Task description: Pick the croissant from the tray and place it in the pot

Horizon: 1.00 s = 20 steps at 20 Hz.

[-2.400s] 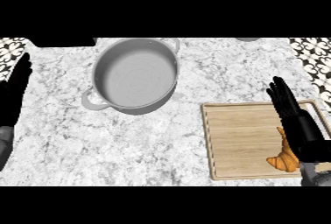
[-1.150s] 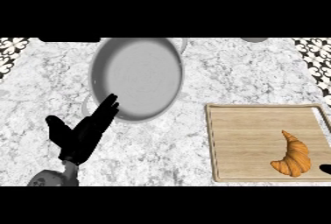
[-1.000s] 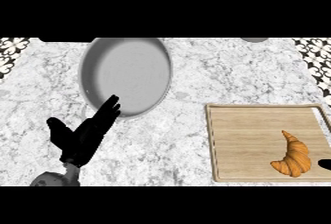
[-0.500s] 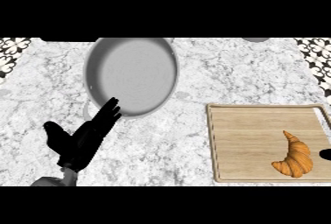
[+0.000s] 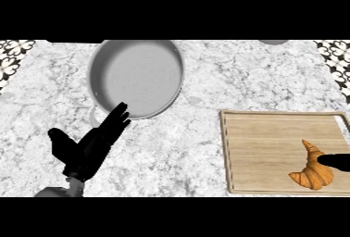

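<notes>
A golden croissant [image 5: 313, 166] lies on the right part of the wooden tray [image 5: 266, 139] at the lower right. Only a black tip of my right hand [image 5: 335, 160] shows at the right edge, touching the croissant's right side; its fingers are hidden. The grey pot [image 5: 139, 76] stands at the top, left of centre, with nothing inside. My left hand [image 5: 92, 147] hovers open at the lower left, fingers straight and pointing up towards the pot's near rim.
The marble counter [image 5: 198, 106] spreads between pot and tray. A grey round object [image 5: 275, 42] peeks in at the top right. Patterned tiles [image 5: 15, 48] show at both upper corners.
My right hand left the tray to the right edge, uncovering the croissant. My left hand came in from the left edge to below the pot. The view shifted only slightly.
</notes>
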### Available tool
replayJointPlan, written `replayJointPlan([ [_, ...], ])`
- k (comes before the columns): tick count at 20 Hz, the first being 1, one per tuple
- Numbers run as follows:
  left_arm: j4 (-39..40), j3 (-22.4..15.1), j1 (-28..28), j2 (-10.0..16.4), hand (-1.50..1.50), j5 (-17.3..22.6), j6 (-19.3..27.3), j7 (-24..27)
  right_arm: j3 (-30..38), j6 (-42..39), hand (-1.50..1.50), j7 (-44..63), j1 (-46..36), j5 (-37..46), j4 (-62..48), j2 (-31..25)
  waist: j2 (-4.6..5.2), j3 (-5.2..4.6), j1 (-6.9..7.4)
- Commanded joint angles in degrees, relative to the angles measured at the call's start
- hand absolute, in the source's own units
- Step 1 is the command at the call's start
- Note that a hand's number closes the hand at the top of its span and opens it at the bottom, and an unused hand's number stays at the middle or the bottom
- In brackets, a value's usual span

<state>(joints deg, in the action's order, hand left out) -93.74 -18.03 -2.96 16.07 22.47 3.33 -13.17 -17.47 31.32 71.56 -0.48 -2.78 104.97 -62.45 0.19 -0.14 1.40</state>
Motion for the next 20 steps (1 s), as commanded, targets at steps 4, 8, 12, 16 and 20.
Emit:
replayJointPlan([
  [4, -2.45, 1.70, 1.11, 1.70, 0.00, 1.13, -1.14, -1.81, -5.29, 0.07, -1.50, 11.21, -0.53, 3.87, -6.83, 3.09, -0.03, 0.06, -0.07],
  [8, -2.27, -0.10, 2.90, 0.00, 0.00, -0.51, -0.93, 0.14, -5.94, -1.26, -1.50, 13.60, -2.57, 4.09, -8.74, 2.80, -0.07, 0.03, -0.16],
  [12, 0.73, 2.38, -1.23, 0.13, 0.00, 0.33, -0.93, -2.30, -9.16, -0.18, -1.50, 13.70, -3.65, 6.54, -8.56, 6.01, -0.03, -0.01, -0.89],
  [16, 0.73, 2.31, 0.67, -0.34, 0.00, 0.00, -1.85, -0.41, -9.64, -1.01, -1.50, 13.71, -4.17, 6.82, -10.16, 7.88, -0.10, 0.02, -0.94],
  [20, -2.57, -0.66, 4.62, -1.85, 0.00, -2.56, 0.17, -0.35, -8.55, -0.96, -1.50, 11.94, -2.20, 6.30, -11.25, 8.31, -0.31, 0.07, -1.02],
])
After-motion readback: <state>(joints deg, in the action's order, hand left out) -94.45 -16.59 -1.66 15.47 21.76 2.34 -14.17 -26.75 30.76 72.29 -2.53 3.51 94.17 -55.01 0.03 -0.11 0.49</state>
